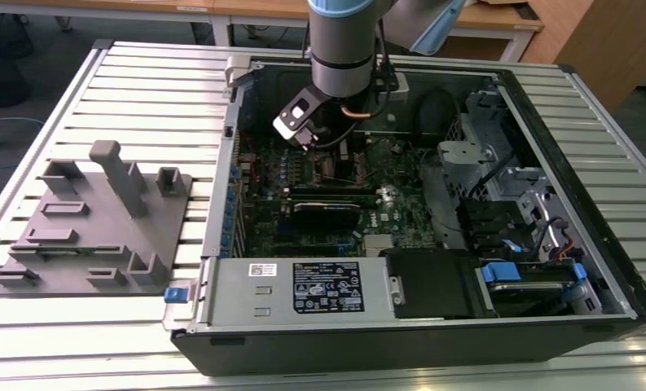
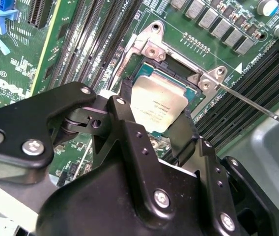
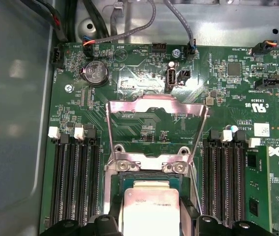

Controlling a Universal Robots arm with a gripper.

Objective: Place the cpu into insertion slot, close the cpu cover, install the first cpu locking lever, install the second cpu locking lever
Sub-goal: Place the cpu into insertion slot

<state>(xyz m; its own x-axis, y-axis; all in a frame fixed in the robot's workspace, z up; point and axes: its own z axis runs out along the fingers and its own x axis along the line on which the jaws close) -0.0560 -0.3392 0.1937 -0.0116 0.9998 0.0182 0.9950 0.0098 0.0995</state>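
While the cpu cover (image 3: 156,102) is flipped up, the cpu (image 2: 158,103) is pinched between the jaws just over the insertion slot (image 2: 174,64), mid-motherboard (image 3: 237,88), flanked by memory-slot banks (image 3: 75,182), pretty much lined up.
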